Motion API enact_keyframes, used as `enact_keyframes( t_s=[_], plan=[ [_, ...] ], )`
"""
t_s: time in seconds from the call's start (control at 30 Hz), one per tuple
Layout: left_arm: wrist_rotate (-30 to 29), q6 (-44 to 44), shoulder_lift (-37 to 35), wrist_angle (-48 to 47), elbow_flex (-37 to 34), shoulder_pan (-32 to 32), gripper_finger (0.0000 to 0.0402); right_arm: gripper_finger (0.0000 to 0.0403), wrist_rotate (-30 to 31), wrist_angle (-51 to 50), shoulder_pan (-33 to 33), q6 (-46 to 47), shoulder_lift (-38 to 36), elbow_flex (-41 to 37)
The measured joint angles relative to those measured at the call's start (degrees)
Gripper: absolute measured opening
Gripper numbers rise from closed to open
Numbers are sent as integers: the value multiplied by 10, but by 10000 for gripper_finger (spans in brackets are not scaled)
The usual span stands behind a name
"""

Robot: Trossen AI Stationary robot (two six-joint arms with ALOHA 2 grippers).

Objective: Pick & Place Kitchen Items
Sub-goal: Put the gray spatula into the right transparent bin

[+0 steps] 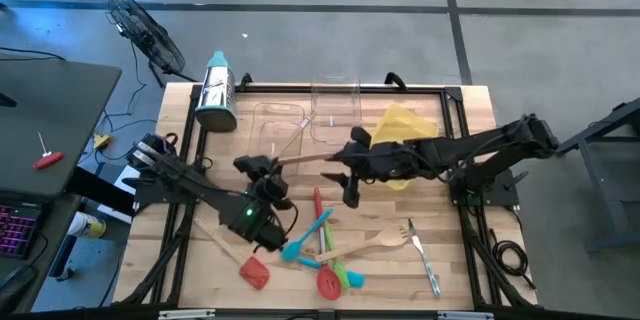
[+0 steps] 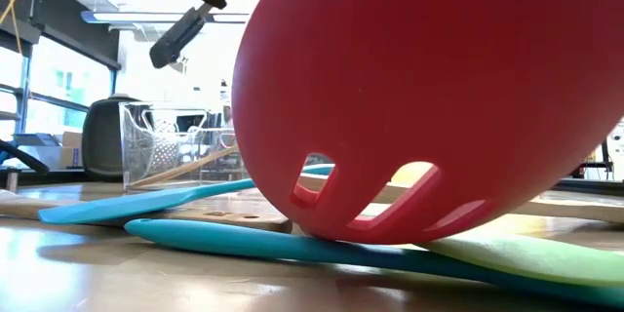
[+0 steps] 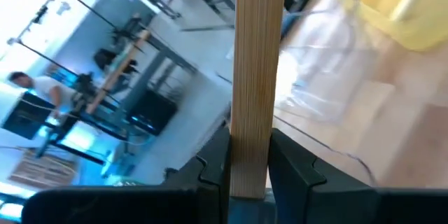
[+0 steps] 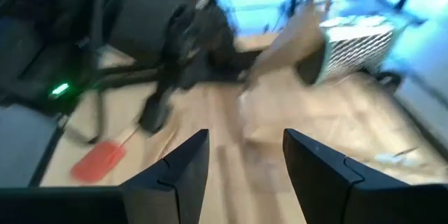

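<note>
Above the middle of the wooden table (image 1: 470, 260), the left gripper (image 1: 262, 167) is clamping the flat handle of a wooden utensil (image 1: 300, 159), its fingers (image 3: 294, 171) pressing both sides of the stick. That utensil is hanging clear of the tabletop, pointing toward the right gripper (image 1: 350, 192), whose jaws are standing apart with nothing between them, just beside the stick's far end. Near the front edge, loose kitchen items are lying in a heap: a red slotted spoon (image 1: 327, 278), a teal spatula (image 1: 303, 242), a red spatula (image 1: 252, 271), a wooden fork (image 1: 375, 243) and a metal utensil (image 1: 424, 260). At the back are sitting a steel box grater (image 1: 215, 92), clear trays (image 1: 335, 100) and a yellow tray (image 1: 405, 125). No brand names, labels or writing are showing clearly enough to read.
</note>
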Motion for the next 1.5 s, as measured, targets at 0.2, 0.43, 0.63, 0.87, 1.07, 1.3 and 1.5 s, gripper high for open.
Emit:
enact_keyframes(
  t_s=[0.2,0.43,0.63,0.87,1.07,1.3,1.5],
  plan=[
    [-87,16,0,2,0,27,63,176,45,-3,0,26,1,0],
    [-167,122,0,100,0,51,63,176,101,71,4,-6,1,0],
    [-173,199,0,141,0,82,63,176,103,110,26,-69,6,0],
    [-172,214,-3,134,0,101,63,176,183,111,31,-67,10,0],
    [-171,219,-3,134,0,101,63,176,223,99,32,-41,10,0],
    [-170,220,-3,133,0,101,63,176,248,99,18,-46,10,0],
    [-169,221,-3,131,0,101,63,176,225,99,3,-54,10,0]
  ],
)
